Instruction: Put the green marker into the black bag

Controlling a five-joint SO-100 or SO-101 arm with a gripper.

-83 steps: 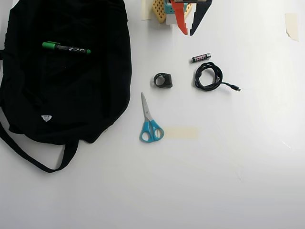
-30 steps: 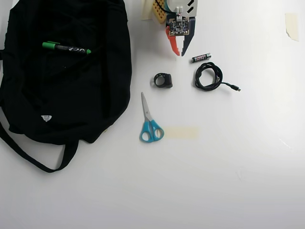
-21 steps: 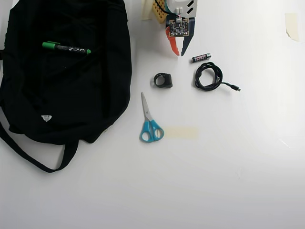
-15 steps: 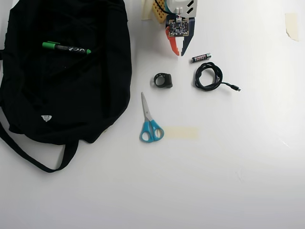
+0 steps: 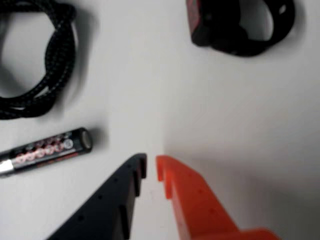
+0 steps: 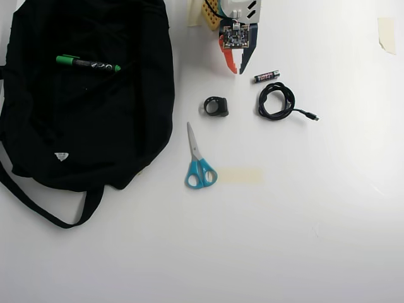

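In the overhead view the green marker lies on top of the black bag at the upper left, its green cap pointing left. The bag is spread flat, with its strap trailing off the lower left. My gripper is far to the marker's right, at the top centre, pointing down at the bare table. Its orange finger and dark finger stand almost tip to tip, shut with nothing between them. The wrist view shows neither marker nor bag.
Close to the gripper lie a small battery, a coiled black cable and a black ring-shaped part. Blue-handled scissors and a tape strip lie mid-table.
Since 2.8 s ago the gripper has come down from the top edge toward the table and shut its fingers. Over the last second it has hardly moved. Marker and bag are unchanged.
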